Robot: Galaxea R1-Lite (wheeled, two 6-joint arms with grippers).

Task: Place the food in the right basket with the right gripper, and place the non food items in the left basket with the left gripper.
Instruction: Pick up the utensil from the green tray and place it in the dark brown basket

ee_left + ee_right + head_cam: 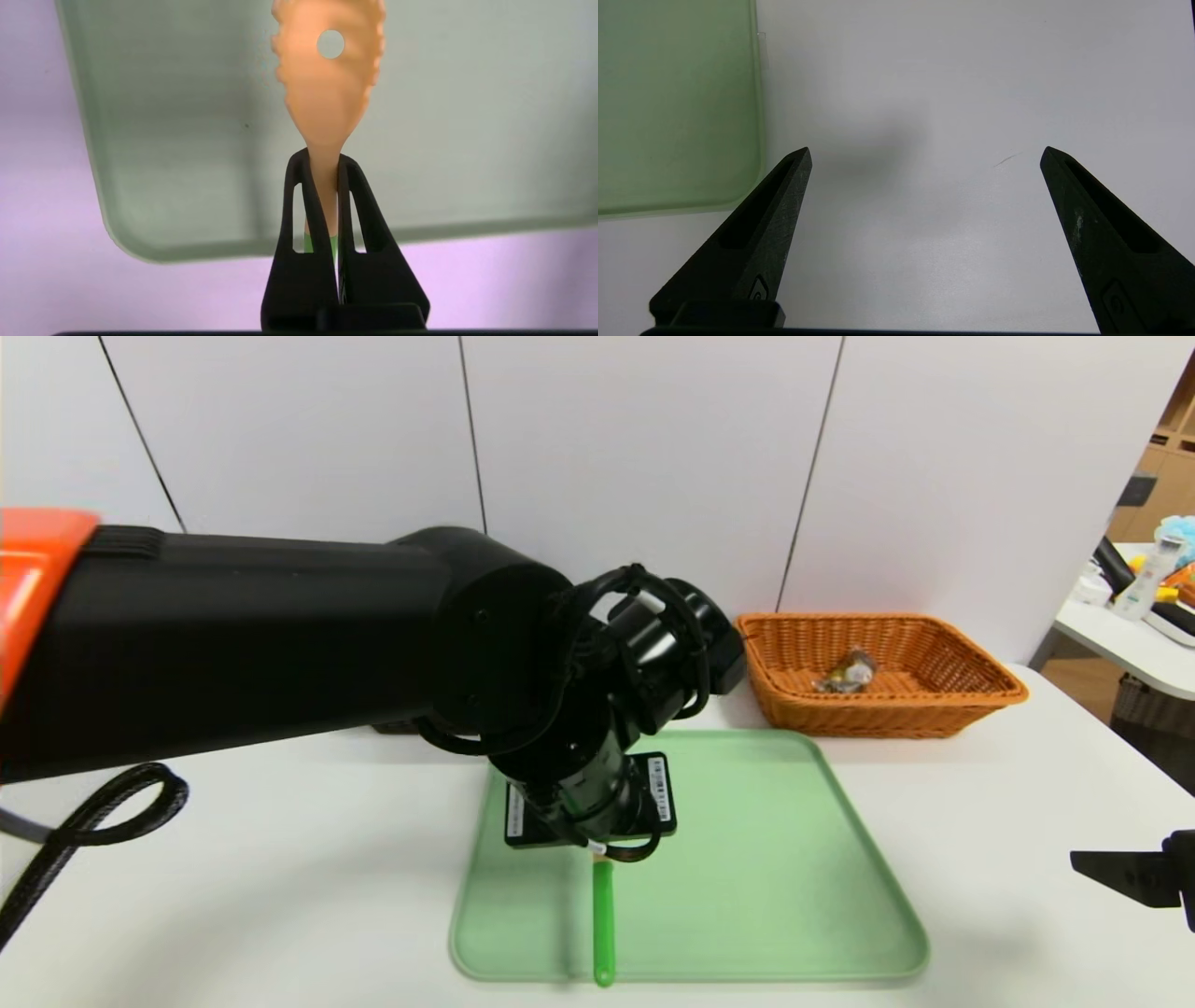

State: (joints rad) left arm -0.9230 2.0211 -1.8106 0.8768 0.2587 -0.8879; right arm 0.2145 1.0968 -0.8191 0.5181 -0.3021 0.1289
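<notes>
Left wrist: tool (323, 156) grips spoon (325, 93), apparently.

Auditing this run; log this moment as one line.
left gripper: shut on fork-like spoon, above green tray | right gripper: open, idle beside tray | food: in right basket

No brand, number or word can be read anywhere in the three views. On the black part at the wrist of the left arm (373, 644), just above the claw, sit two white labels, one near each end: the one toward the robot's right (660, 789) carries dark barcode-like bars and print too small to make out, and the other (515, 816) shows faint marks that cannot be read either. The bottle (1150, 579) on the side surface (1134, 639) shows no legible lettering.
</notes>
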